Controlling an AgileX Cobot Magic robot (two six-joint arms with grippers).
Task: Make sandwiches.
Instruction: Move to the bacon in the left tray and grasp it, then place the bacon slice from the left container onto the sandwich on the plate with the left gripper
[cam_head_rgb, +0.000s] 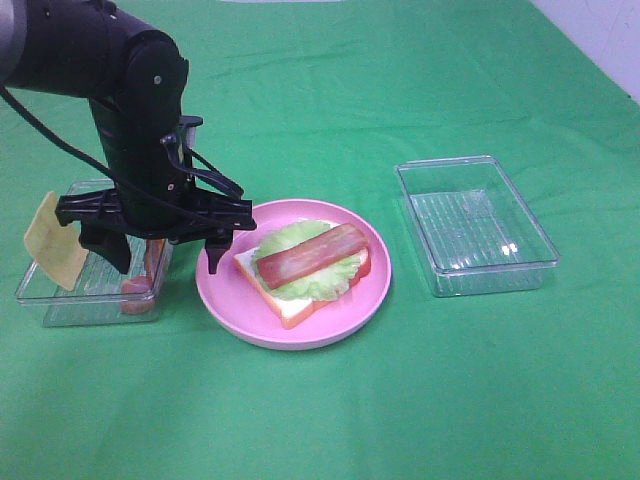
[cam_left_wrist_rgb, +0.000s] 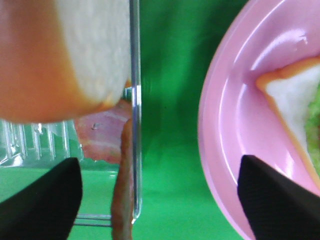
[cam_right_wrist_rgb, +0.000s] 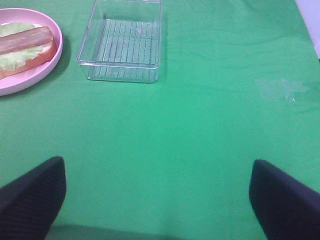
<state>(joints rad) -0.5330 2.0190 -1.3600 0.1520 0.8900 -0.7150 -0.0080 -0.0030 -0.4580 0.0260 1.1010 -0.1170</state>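
Observation:
On the pink plate (cam_head_rgb: 225, 290) lies a bread slice (cam_head_rgb: 290, 305) topped with a lettuce leaf (cam_head_rgb: 285, 240) and a bacon strip (cam_head_rgb: 312, 252). My left gripper (cam_head_rgb: 165, 252) hangs open over the right edge of the left clear tray (cam_head_rgb: 60, 305), one finger inside it and one over the plate's rim. In the left wrist view, a second bacon strip (cam_left_wrist_rgb: 122, 190) stands on edge between the open fingers of the gripper (cam_left_wrist_rgb: 160, 200), touching neither, with another bread slice (cam_left_wrist_rgb: 75, 50) close above. A yellow cheese square (cam_head_rgb: 55, 240) leans on the tray's left end. My right gripper (cam_right_wrist_rgb: 160, 200) is open above bare cloth.
An empty clear tray (cam_head_rgb: 475, 225) sits to the right of the plate, also seen as the clear tray (cam_right_wrist_rgb: 122, 42) in the right wrist view beside the plate (cam_right_wrist_rgb: 35, 75). Green cloth covers the whole table.

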